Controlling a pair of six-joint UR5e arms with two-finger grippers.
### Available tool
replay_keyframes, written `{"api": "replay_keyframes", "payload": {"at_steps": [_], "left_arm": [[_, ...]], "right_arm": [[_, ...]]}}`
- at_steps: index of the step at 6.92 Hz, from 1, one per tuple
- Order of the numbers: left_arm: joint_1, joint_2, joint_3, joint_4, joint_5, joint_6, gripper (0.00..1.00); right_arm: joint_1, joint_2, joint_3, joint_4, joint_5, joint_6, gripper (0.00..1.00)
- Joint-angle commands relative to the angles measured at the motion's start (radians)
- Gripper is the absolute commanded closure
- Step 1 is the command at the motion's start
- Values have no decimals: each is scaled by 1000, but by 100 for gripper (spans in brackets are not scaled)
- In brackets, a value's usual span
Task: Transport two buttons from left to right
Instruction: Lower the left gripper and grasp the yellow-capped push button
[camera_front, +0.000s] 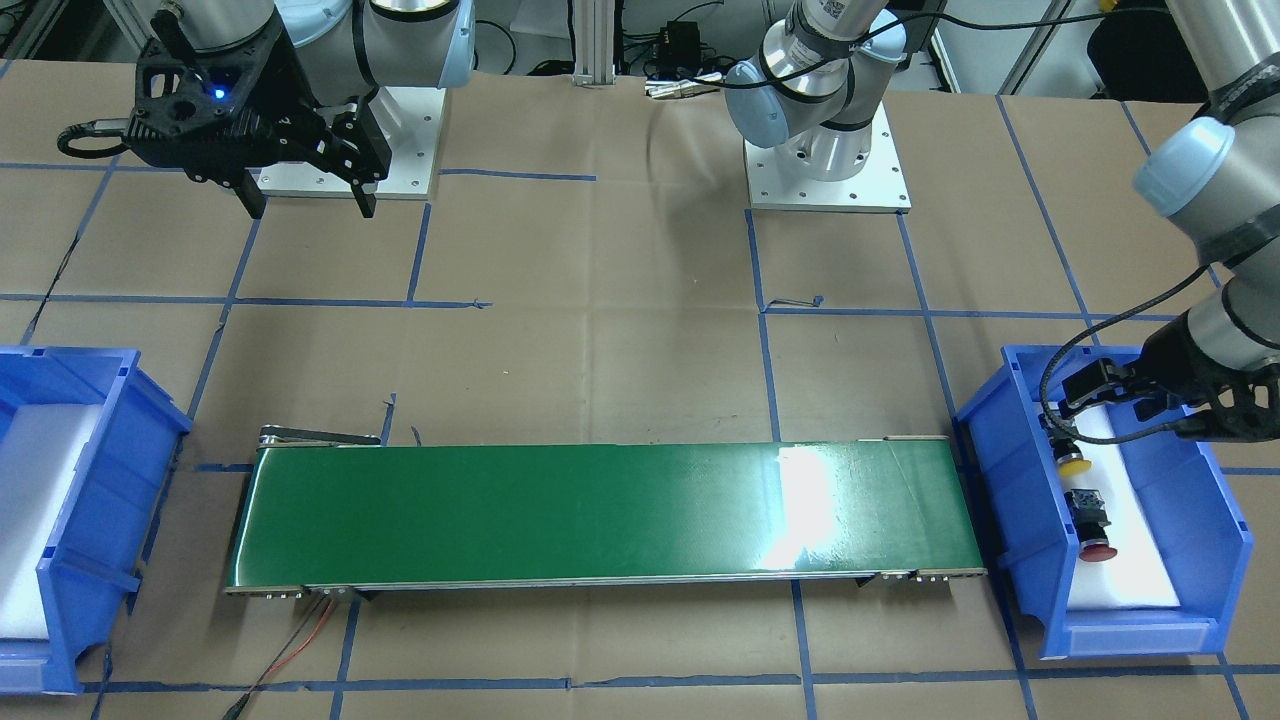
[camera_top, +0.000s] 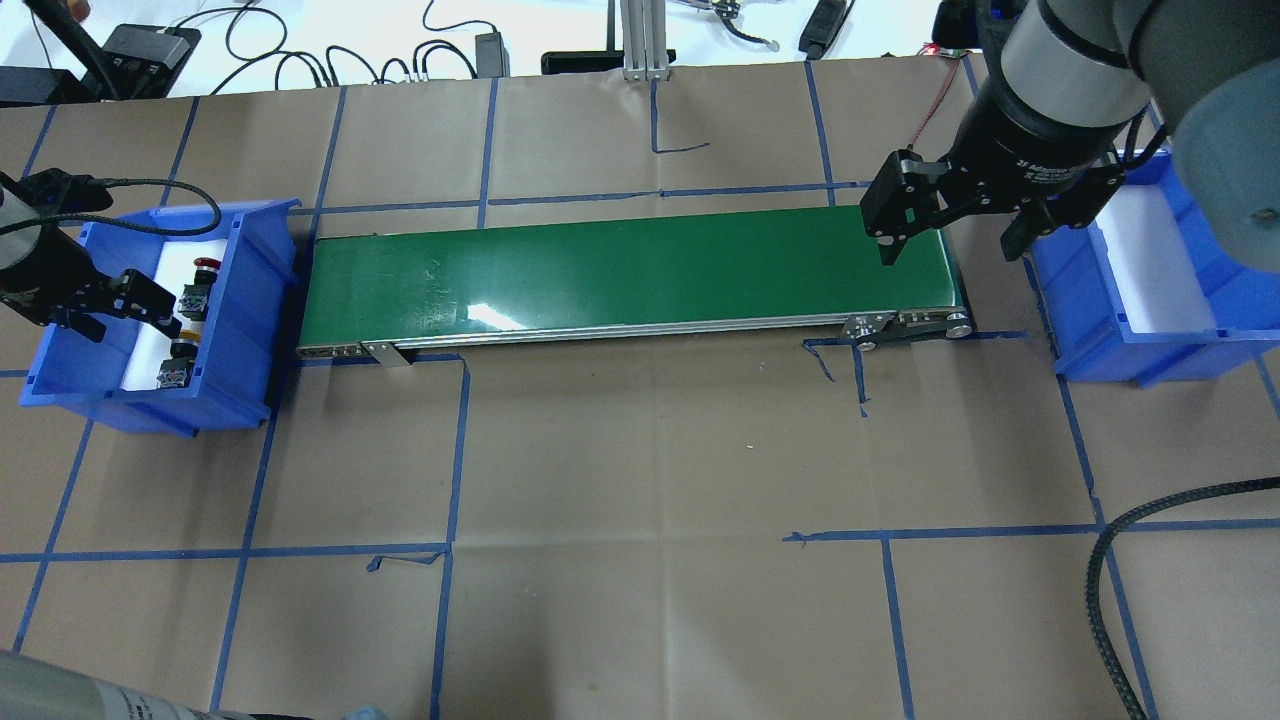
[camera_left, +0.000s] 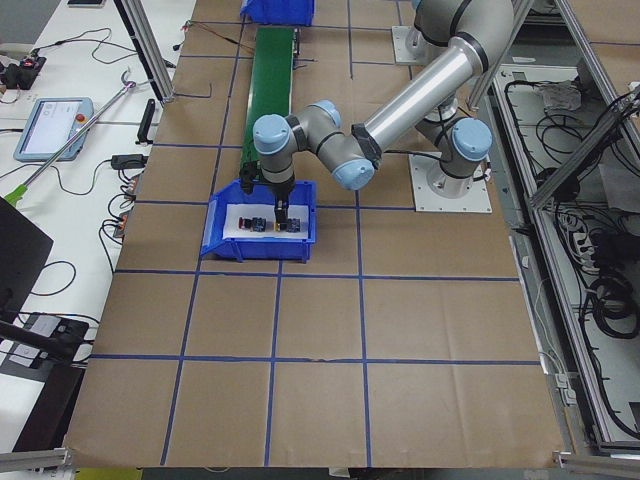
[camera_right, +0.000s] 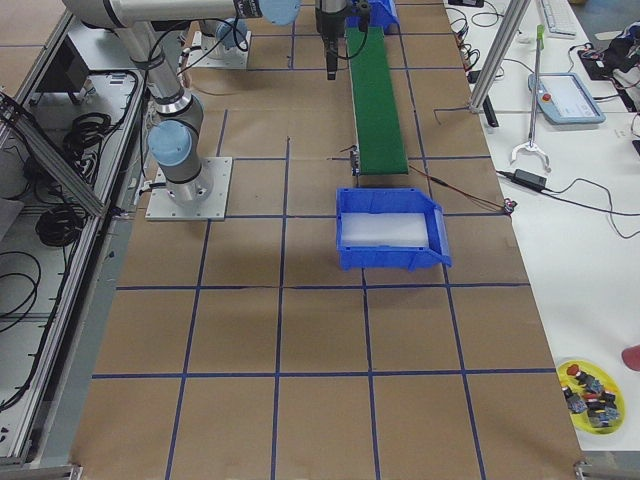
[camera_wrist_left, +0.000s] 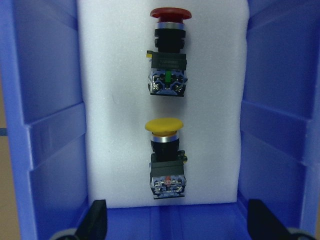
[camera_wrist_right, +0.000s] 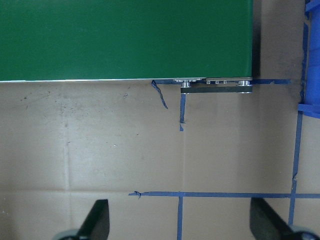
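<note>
The job has not really started yet, as far as I can tell. Both buttons lie in the left bin (camera_wrist_left: 45, 125), on its white foam (camera_wrist_left: 115, 100). The yellow button (camera_wrist_left: 165, 157) and the red button (camera_wrist_left: 168, 50) are in a row, one behind the other, a little apart and not touching. Each lies on its side with its cap pointing away from the wrist camera. The left gripper (camera_wrist_left: 178, 217) hangs over the bin with its fingers spread wide, and it holds nothing. The yellow button is the one closer to it, so I think that one gets picked first. The right gripper (camera_top: 950, 240) is spread wide too and has nothing in it. It hovers over the bare table beside the right end of the green belt (camera_top: 620, 270), near the right bin (camera_top: 1100, 350). That bin shows only white foam and no button. The belt has nothing on it. So two buttons are left to move, and none is done.
</note>
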Motion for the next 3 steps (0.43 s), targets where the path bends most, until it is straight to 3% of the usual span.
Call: {"api": "replay_keyframes", "payload": {"at_steps": [1, 3], "left_arm": [[4, -53, -56, 121, 1, 3, 0], [6, -79, -73, 138, 4, 6, 0]], "right_arm": [[0, 0, 1, 0, 0, 1, 0], [0, -6, -1, -2, 2, 6, 0]]}}
